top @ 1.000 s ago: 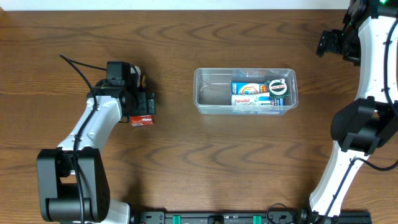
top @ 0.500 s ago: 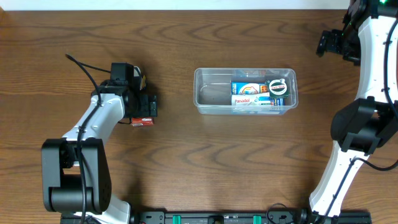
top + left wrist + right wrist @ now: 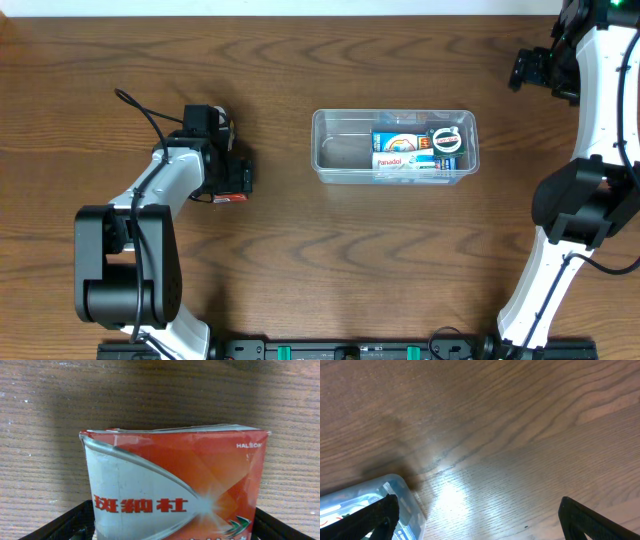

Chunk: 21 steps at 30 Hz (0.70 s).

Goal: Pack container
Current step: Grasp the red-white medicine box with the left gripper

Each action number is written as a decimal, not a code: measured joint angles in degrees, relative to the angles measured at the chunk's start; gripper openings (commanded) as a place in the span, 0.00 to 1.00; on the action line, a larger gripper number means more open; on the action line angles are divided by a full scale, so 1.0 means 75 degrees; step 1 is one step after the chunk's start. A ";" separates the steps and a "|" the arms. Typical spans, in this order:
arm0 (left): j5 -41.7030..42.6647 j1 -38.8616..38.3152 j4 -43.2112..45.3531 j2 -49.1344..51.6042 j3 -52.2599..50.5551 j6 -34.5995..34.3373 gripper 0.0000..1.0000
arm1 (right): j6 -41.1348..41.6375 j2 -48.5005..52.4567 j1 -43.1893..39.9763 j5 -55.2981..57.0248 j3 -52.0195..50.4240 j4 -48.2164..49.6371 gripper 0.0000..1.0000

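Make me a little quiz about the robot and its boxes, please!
1. True or false: the red box is already inside the container.
2. Which arm's end effector is around the red box? A) left B) right
3. Fill in: the right end effector is open and holds ____.
Key: 1 false; 2 A, the left end effector; 3 nothing.

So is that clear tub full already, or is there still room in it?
Partly full. Seen from overhead, packets crowd one end of the tub, while the other end looks bare.
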 measured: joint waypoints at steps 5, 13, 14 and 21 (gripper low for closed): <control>0.0003 0.0000 -0.0003 0.0000 0.0000 -0.0012 0.74 | 0.0000 0.0000 0.0000 0.0000 0.0000 0.0000 0.99; 0.0020 0.0000 -0.0560 0.0000 0.0000 0.0000 0.72 | 0.0000 0.0000 0.0000 0.0000 0.0000 0.0003 0.99; 0.0017 0.0000 -0.0641 0.0000 0.0000 0.0000 0.72 | 0.0000 0.0000 0.0000 0.0000 0.0000 0.0000 0.99; 0.0128 0.0000 -0.1110 -0.0102 0.0000 -0.0254 0.66 | 0.0000 0.0000 0.0000 0.0000 0.0000 0.0000 0.99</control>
